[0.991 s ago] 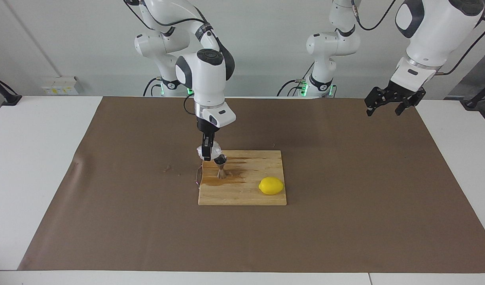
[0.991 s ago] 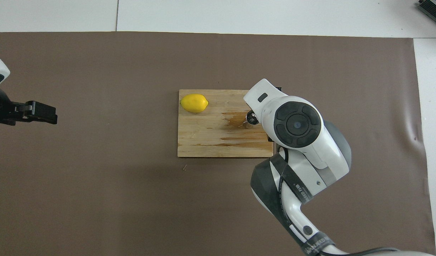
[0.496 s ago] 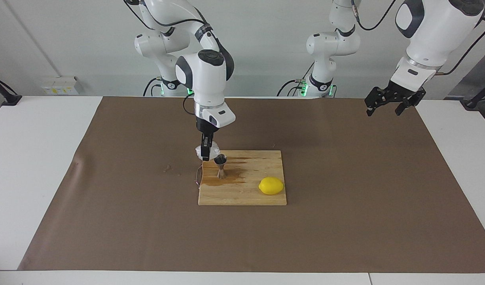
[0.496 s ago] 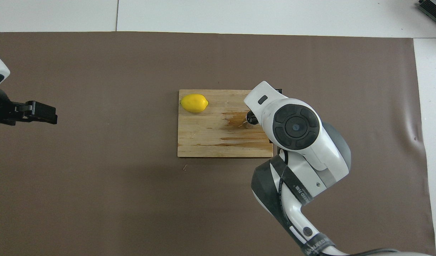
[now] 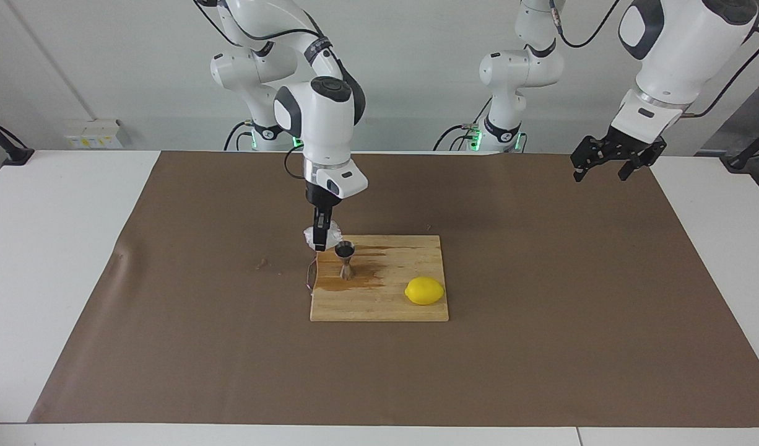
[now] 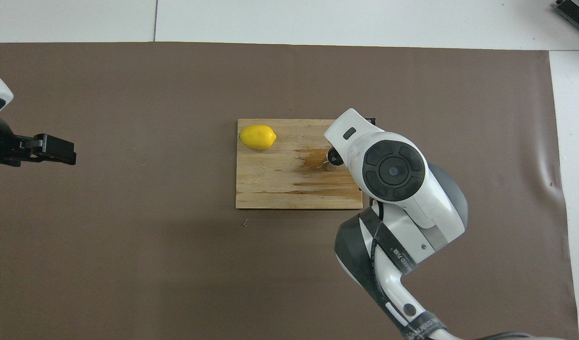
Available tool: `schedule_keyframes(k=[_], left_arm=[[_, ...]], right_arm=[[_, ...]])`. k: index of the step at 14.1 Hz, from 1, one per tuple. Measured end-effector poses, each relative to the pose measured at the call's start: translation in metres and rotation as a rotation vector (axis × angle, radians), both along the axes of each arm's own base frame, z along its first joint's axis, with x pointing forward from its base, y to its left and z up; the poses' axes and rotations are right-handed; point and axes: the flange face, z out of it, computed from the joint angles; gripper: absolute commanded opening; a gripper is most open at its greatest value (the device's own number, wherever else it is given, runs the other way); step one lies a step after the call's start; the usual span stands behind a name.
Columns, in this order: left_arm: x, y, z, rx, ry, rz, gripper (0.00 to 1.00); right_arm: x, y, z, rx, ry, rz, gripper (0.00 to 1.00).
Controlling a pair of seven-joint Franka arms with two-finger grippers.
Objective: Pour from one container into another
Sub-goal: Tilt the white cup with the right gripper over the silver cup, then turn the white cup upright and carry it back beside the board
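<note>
Clamping the plastic cup [image 5: 323,235] just above the cutting board's [image 5: 392,303] edge beside the steel jigger [image 5: 345,260], the right hand [image 5: 319,244] seems between pours and must next tilt over the jigger's mouth, while the left hand [image 5: 608,167] waits open.

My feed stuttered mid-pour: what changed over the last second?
The right gripper, shut on the cup throughout, has barely moved, and the cup is still right beside the jigger. The jigger, lemon and stain have not moved; the left gripper still waits open.
</note>
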Motion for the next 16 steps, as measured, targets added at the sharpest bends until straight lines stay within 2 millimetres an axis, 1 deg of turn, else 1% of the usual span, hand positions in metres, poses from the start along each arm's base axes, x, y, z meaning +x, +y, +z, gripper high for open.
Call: schedule_keyframes(k=[6, 9, 10, 16], left_arm=[[0.0000, 0.0000, 0.0000, 0.000, 0.000, 0.000, 1.00], [0.0000, 0.0000, 0.0000, 0.000, 0.000, 0.000, 1.00], [0.0000, 0.0000, 0.0000, 0.000, 0.000, 0.000, 1.00], [0.0000, 0.0000, 0.0000, 0.000, 0.000, 0.000, 1.00]], right_arm=[[-0.0003, -0.0008, -0.0013, -0.001, 0.002, -0.002, 0.37], [0.0008, -0.0049, -0.0031, 0.010, 0.010, -0.020, 0.36], [0.0009, -0.0064, -0.0045, 0.022, 0.019, -0.031, 0.34], [0.0024, -0.0062, -0.0038, 0.114, 0.040, -0.066, 0.34]])
